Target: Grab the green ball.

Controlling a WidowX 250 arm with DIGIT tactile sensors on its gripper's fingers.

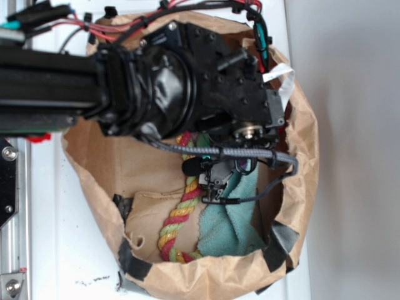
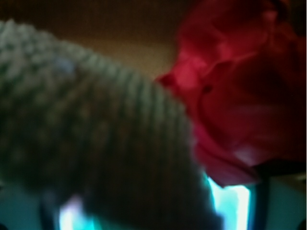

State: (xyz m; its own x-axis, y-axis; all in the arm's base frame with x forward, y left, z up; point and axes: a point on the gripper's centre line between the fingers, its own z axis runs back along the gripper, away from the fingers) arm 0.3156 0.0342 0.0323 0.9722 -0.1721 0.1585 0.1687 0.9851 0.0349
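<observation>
The green ball, ribbed and matte, fills the left and middle of the wrist view, very close to the camera and blurred. It sits between two dark finger shapes at the bottom edge, with bright teal showing between it and the right one. My gripper looks open around it. The red paper wad lies just right of the ball, touching or nearly touching it. In the exterior view my gripper reaches down inside the brown paper bag. The arm hides the ball there.
A teal terry cloth lies on the bag floor under the gripper. A multicoloured rope runs beside it on the left. The bag's walls close in all round, and black tape patches the near rim.
</observation>
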